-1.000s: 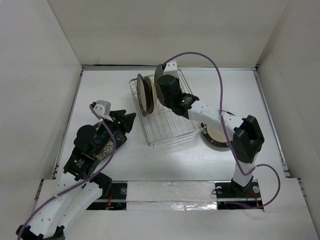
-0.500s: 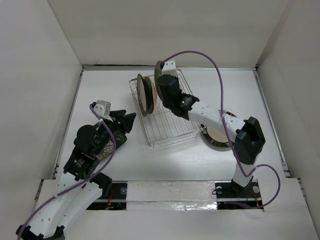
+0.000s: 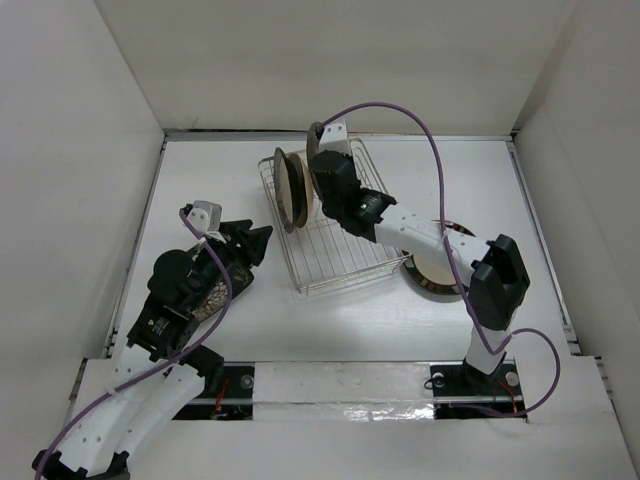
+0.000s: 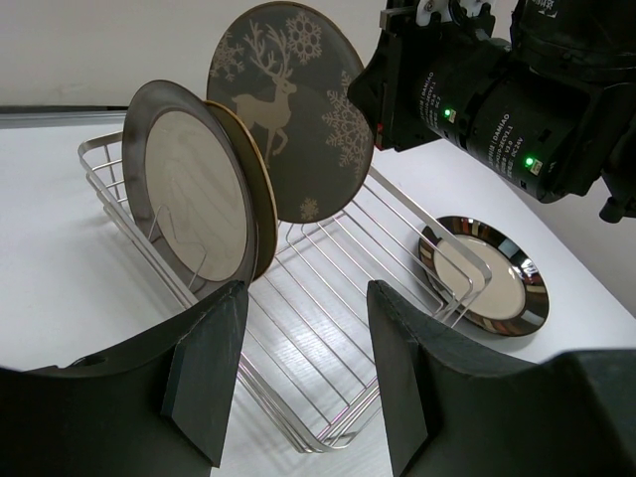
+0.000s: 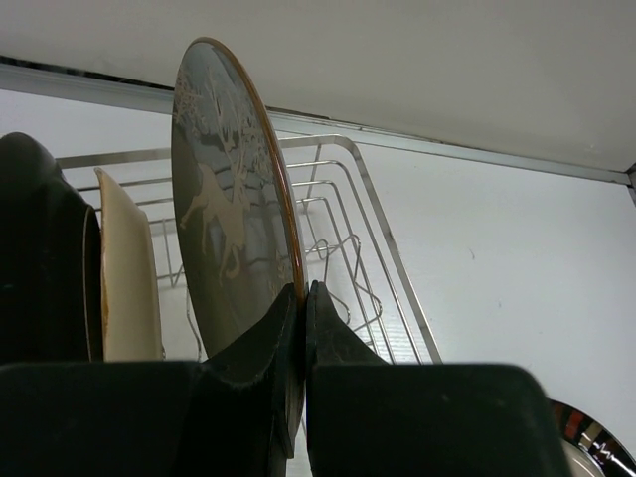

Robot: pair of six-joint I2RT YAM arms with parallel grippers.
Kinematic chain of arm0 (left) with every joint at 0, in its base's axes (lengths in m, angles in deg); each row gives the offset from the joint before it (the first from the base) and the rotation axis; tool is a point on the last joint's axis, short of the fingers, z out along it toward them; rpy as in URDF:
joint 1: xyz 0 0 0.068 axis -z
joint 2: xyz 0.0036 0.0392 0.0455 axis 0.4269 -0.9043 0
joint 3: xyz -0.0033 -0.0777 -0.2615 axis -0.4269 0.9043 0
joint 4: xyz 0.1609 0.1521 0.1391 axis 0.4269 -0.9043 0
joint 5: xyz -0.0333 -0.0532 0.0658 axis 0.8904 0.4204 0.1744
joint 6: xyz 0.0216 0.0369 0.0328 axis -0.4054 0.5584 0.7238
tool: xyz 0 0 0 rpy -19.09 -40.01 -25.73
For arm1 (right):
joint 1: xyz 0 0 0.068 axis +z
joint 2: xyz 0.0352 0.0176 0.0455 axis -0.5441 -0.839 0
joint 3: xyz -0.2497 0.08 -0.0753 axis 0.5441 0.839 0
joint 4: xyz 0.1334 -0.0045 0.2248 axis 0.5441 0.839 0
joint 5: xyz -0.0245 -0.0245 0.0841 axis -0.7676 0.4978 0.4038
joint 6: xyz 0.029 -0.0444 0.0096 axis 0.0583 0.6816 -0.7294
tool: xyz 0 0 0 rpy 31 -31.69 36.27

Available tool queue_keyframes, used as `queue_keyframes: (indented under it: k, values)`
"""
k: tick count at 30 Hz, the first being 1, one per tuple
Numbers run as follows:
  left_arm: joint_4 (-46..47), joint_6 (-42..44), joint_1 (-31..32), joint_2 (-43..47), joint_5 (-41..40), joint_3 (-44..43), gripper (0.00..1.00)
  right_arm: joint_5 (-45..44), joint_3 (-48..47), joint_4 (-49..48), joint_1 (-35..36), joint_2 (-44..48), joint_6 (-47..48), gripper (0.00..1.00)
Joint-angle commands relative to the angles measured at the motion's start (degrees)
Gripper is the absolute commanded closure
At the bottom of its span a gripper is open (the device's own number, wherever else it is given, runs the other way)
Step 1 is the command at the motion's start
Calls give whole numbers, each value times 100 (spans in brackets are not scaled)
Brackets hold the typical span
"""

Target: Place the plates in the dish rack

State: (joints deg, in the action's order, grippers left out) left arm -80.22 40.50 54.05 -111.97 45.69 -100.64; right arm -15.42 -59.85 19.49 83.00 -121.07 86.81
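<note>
Top view, rack: one dish rack [image 3: 345,250] on the table [image 3: 480,180], toward the middle of the far edge.
Top view, done: two plates on edge at the rack's left end, with the racked dark-rimmed plate [image 3: 283,190] outermost and the tan plate [image 3: 299,192] close beside it.
Top view, in hand: deer plate [image 3: 314,138] upright over the rack's far side, just beside the tan plate, pinched by the right gripper [image 3: 322,165].
Top view, left to do: flat dark-rimmed plate [image 3: 432,272] on the table by the rack's near right corner, partly under the right arm. Floral plate [image 3: 208,296] toward the near left corner, mostly hidden under the left arm.
Top view, left gripper [image 3: 258,245]: off the rack's left side, apart from it, carrying nothing.
Left wrist view, fingers: spread wide, empty, pointed at the rack.
Left wrist view, deer plate: lower rim hanging above the wires, judged not yet seated between prongs.
Right wrist view, fingers: closed narrow on the deer plate's rim, plate on edge.
Count: five plates (two racked, one gripped, two on the table), one rack, two grippers.
Judgement: roughly halfway, with the third plate about to be set and two more to fetch.
</note>
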Motion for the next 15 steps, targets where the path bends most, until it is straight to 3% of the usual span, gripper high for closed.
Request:
queue_keyframes:
  k: [1,15]
  values:
    - [225,-4,-12,23,103,-10,52,-237,-562,-995,120,493,50,100]
    - [225,-4,-12,58,69,-2,52,-273,-536,-916,181,335,32,100]
